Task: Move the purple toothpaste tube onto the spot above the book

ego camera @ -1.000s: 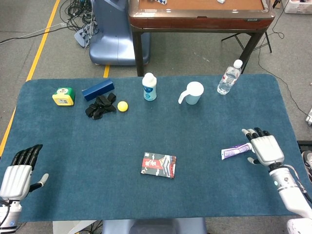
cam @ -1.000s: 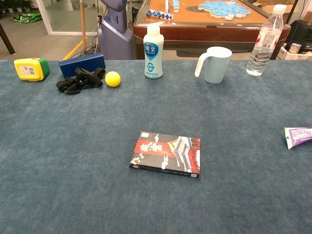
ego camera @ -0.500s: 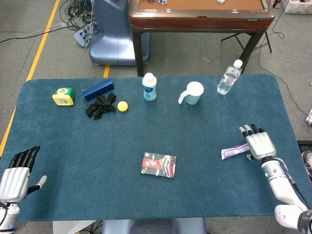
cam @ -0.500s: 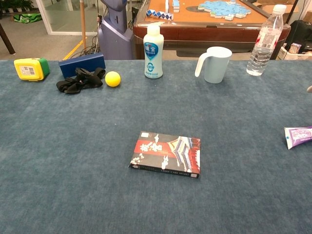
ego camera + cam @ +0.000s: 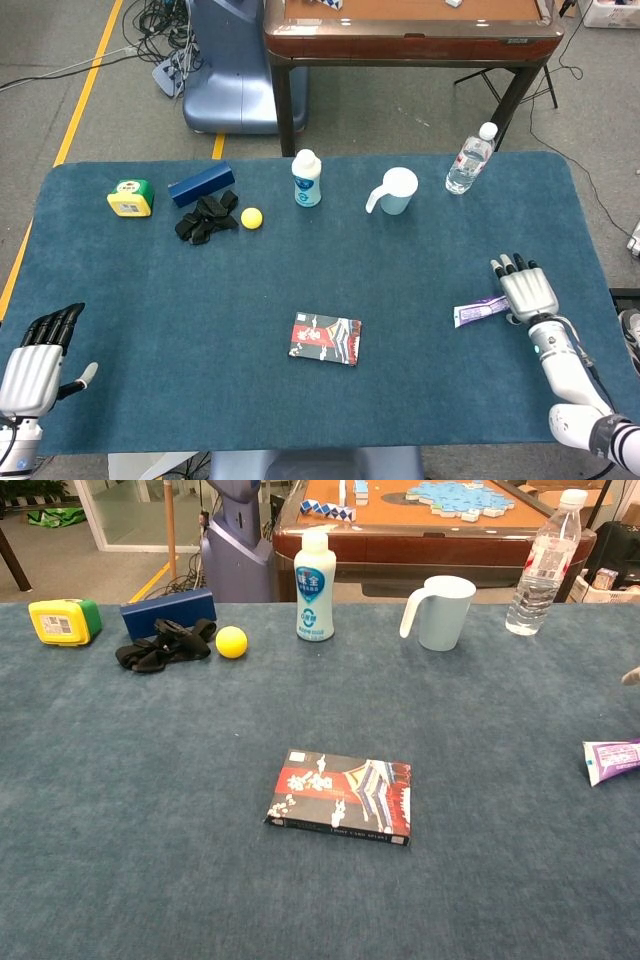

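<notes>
Here: flat purple toothpaste tube [image 5: 481, 310] lies on fuzzy blue table cloth [image 5: 400, 270], right of centre, its right end under right hand [image 5: 527, 292]; grip unclear. Glossy rectangular book [image 5: 325, 338] lower centre, print unreadable. Left hand [image 5: 35, 358] lower left, fingers straight, holding nothing.

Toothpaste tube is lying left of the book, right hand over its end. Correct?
Not quite. The purple toothpaste tube lies right of the book, not left, as the head view shows. The right hand is indeed over its end.
</notes>
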Controlling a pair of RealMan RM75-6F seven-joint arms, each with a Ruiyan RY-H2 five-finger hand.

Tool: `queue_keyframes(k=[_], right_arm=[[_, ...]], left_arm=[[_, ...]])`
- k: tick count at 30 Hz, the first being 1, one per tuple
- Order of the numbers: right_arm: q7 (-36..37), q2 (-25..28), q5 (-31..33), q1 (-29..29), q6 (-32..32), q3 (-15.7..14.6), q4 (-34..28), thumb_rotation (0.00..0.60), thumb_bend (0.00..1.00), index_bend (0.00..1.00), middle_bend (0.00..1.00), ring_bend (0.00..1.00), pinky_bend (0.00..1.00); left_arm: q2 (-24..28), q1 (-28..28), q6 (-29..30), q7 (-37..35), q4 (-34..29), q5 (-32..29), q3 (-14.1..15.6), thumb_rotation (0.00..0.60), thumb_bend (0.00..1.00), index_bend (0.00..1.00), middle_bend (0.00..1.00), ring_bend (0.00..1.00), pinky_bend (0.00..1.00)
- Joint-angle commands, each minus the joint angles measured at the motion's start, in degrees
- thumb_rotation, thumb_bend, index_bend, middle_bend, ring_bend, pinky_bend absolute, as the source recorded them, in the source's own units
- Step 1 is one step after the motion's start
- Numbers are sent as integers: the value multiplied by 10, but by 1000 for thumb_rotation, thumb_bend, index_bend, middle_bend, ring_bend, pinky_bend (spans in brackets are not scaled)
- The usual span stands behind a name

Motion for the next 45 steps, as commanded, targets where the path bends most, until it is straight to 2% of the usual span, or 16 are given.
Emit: queue_keyframes(k=[1,8,16,28,32,37,45], right_arm=[[-16,-14,8,9,0,0,16,600,0,10,102,74,200],[-44,-52,11,28,16,5,54,600,0,10,102,74,200],[-37,-101,-50,51,66,11,96,600,0,8,102,74,182],[-36,-149,-95,99,72,27,114,600,0,8,102,74,179],[-25,-134,-112,97,89,26,78,600,0,8,102,74,178],[-17,-83,-111,79,96,20,29,600,0,8,102,73,169],[-21,-18,-91,45,87,-2,-2,600,0,8,102,74,157]], left_arm=[[0,0,0,-1,0,0,0,600,222,0,84,100,85],[2,4,3,-8,2,1,1,600,222,0,84,99,85],[3,6,5,-13,5,2,1,600,222,0,84,100,85],[7,13,11,-20,8,-2,1,600,223,0,84,100,85],[8,15,13,-22,8,-1,0,600,222,0,84,99,85],[9,14,10,-23,8,-2,0,600,222,0,84,100,85],[4,12,5,-21,10,-4,0,600,222,0,84,99,85]])
